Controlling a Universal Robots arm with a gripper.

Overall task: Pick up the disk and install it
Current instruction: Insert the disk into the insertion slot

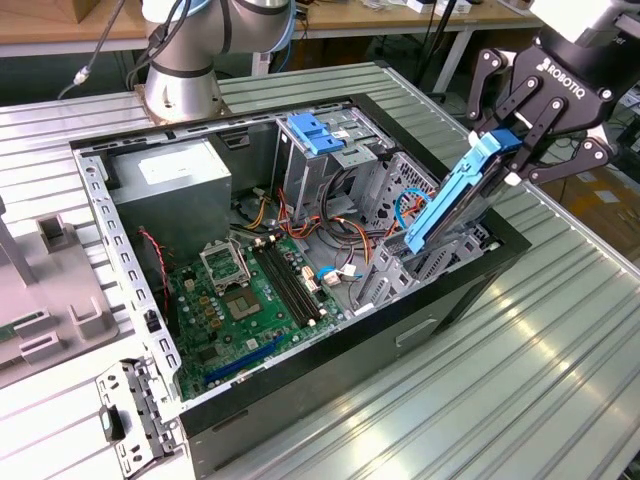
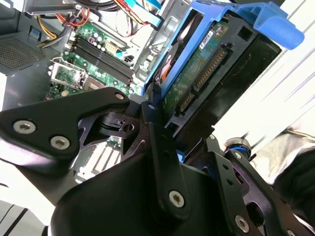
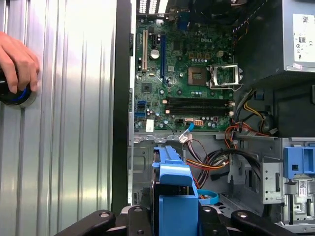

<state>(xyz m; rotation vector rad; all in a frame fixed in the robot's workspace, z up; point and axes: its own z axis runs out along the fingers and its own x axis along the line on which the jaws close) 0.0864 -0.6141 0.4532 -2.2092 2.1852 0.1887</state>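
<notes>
The disk [image 1: 450,200] is off the table and in the air at the exterior view's right, over the right-hand edge of the open case [image 1: 400,330], clamped at its upper end by the gripper [image 1: 508,152]. The fingers are closed onto the blue rails from both sides, with only the disk's width between them; both wrist views show the same grip, the disk [image 2: 211,73] [image 3: 174,196] sticking out past the gripper [image 2: 192,132] [image 3: 174,216]. In the exterior view its long axis runs on a steep diagonal: held end at upper right, free end at lower left, pointing down into the case toward the grey bay [image 1: 400,280] just beneath it. I cannot tell whether that free end touches the metal there. The second wrist view shows the green circuit face and connector row turned toward the camera, and the blue tab [image 2: 275,24] at the end away from the fingers. As I judge it, the pickup is done and the install is in hand but not finished. Seating the disk would call for its rails to come square with the bay, which the present tilt does not give. Further out lie the motherboard [image 1: 240,300] at centre and the pale-blue clip [image 1: 320,130] above it. In the first wrist view a hand [image 3: 17,59] rests on the table [image 3: 74,147].
</notes>
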